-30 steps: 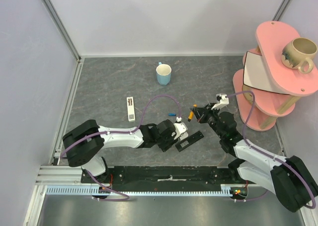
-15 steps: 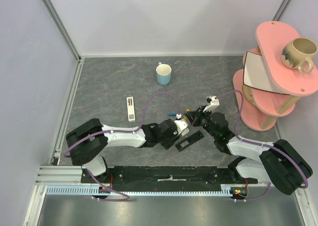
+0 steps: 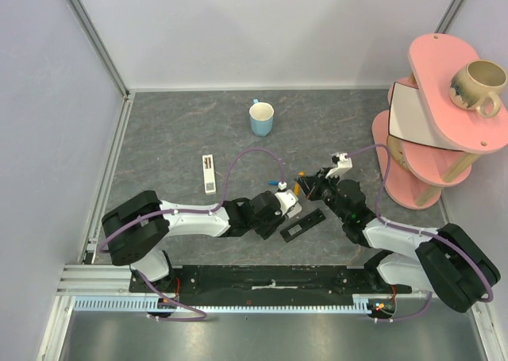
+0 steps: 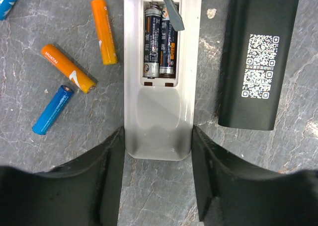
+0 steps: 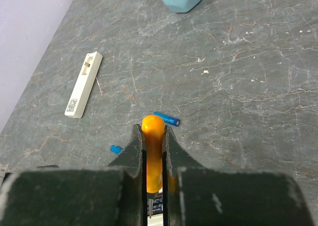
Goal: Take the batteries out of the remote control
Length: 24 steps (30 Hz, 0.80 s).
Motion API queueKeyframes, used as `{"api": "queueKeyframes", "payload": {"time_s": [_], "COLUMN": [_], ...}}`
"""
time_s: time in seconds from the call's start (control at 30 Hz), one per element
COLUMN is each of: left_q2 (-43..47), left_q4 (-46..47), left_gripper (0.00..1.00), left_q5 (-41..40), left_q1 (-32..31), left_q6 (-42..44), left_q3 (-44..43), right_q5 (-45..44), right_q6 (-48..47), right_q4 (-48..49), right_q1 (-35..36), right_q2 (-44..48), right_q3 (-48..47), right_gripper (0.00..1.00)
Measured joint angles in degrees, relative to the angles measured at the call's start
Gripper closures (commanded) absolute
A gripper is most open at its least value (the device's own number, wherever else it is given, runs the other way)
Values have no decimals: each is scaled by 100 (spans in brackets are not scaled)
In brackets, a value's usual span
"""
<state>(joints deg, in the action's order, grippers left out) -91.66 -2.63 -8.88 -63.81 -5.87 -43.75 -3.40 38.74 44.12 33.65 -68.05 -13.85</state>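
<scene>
The white remote control (image 4: 159, 116) lies face down with its battery bay open, and two dark batteries (image 4: 151, 42) sit side by side in it. My left gripper (image 4: 158, 134) is shut on the remote's near end, one finger against each side. An orange-handled screwdriver (image 5: 153, 156) is held blade down in my right gripper (image 5: 153, 131), which is shut on it. Its metal blade (image 4: 171, 10) reaches into the bay over the right-hand cell. Loose on the table left of the remote lie two orange batteries (image 4: 104, 31) (image 4: 68, 68) and two blue ones (image 4: 52, 110).
A black remote (image 4: 258, 62) with a QR label lies just right of the white one. A second white remote (image 3: 209, 174) lies further left, a blue mug (image 3: 261, 118) at the back. A pink shelf (image 3: 432, 115) with a beige mug (image 3: 476, 87) stands at the right.
My right arm has moved only a little, with the screwdriver over the remote's open bay. The left arm has hardly moved on the remote.
</scene>
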Motion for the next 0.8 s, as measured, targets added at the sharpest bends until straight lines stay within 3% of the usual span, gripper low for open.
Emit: {"api": "queueKeyframes", "payload": {"time_s": [0.27, 0.8], "left_q2": [-4, -22], "left_q4": [-7, -26], "left_gripper": [80, 82], "left_q5": [17, 17], "left_q1": [0, 0], "left_q6": [-11, -13], "left_q3": [0, -20], "right_q5": [-79, -461], "right_q6": [-111, -238], "right_q4": [166, 177], "right_q1": [0, 72], "right_q2": [-254, -507], "right_q3": [-35, -175], "right_gripper": [100, 100]}}
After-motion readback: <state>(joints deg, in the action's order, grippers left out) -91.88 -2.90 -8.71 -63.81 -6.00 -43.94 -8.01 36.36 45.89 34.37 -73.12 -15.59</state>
